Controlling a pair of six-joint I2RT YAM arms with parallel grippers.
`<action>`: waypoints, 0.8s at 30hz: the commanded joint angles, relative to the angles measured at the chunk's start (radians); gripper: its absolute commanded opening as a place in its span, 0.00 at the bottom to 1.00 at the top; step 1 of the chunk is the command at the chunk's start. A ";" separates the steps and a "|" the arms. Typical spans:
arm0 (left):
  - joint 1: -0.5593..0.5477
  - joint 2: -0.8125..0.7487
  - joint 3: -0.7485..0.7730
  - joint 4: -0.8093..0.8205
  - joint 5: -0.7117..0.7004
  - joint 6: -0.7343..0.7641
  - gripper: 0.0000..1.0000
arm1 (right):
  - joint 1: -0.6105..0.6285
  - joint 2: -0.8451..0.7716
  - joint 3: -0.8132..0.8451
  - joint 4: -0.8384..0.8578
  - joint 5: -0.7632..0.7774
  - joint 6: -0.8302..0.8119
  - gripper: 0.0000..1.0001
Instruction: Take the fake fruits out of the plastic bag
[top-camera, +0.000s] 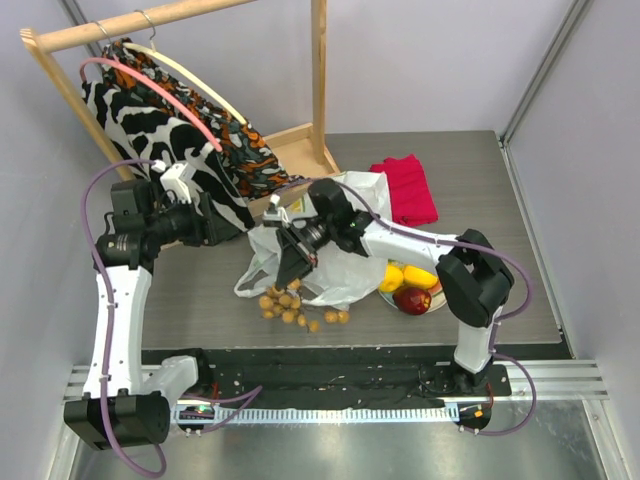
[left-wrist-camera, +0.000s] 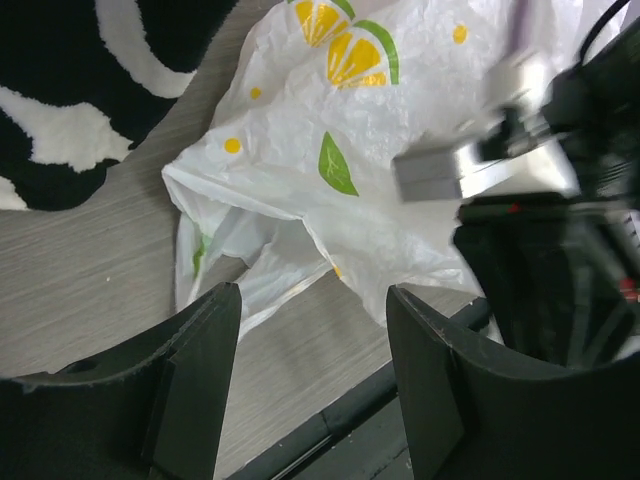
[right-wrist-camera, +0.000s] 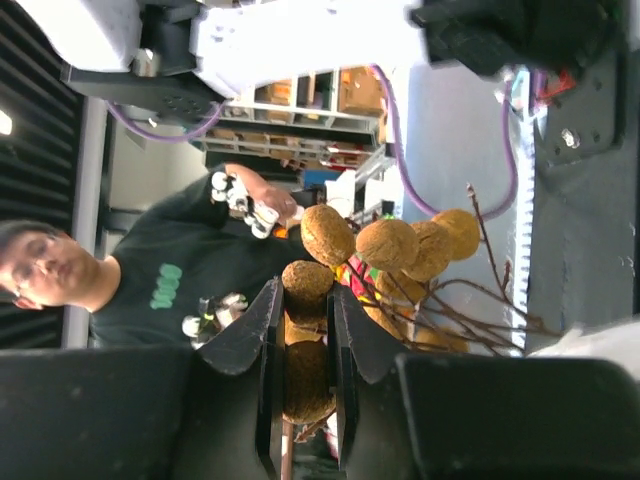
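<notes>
Fruit first: the brownish grape-like cluster (top-camera: 290, 303) is out of the plastic bag (top-camera: 345, 280), well above the table (top-camera: 200, 300) just in front of the bag's mouth, near the front edge; it's not touching down yet. The right gripper (right-wrist-camera: 304, 300) has it, jaws nearly closed and pinching a couple of the round berries btwn the pads, w/ the rest of the bunch and its bare twigs spilling off to one side. A few berries (top-camera: 335, 317) hang off to the right, still part of the bunch. Lemons (top-camera: 410, 275) and the dark red apple (top-camera: 412, 299) lie just right of the bag, already out. Green and orange-red pieces I don't see; could be inside, no way to tell. The left gripper (left-wrist-camera: 312, 300) is wide open w/ nothing in it, pointed at the bag's crumpled near corner. My read: the step is parking the cluster. To do it well I'd lower till it rests, clear of the bag's loose front edge, open slow bc twigs may catch the pads, then lift straight off. The left side could pin the bag so it doesn't drag. Red cloth (top-camera: 405, 190) and clothes rack (top-camera: 320, 80) sit behind, out of the way
</notes>
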 joint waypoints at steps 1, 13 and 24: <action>-0.020 -0.029 -0.025 0.011 0.045 -0.004 0.64 | 0.057 -0.057 0.399 -0.251 -0.060 -0.136 0.03; -0.176 0.182 -0.038 0.152 0.201 -0.178 0.79 | 0.050 -0.105 0.343 -0.229 -0.117 -0.093 0.03; -0.173 0.172 -0.121 0.220 0.431 -0.450 1.00 | 0.002 -0.158 0.271 -0.154 -0.117 -0.056 0.03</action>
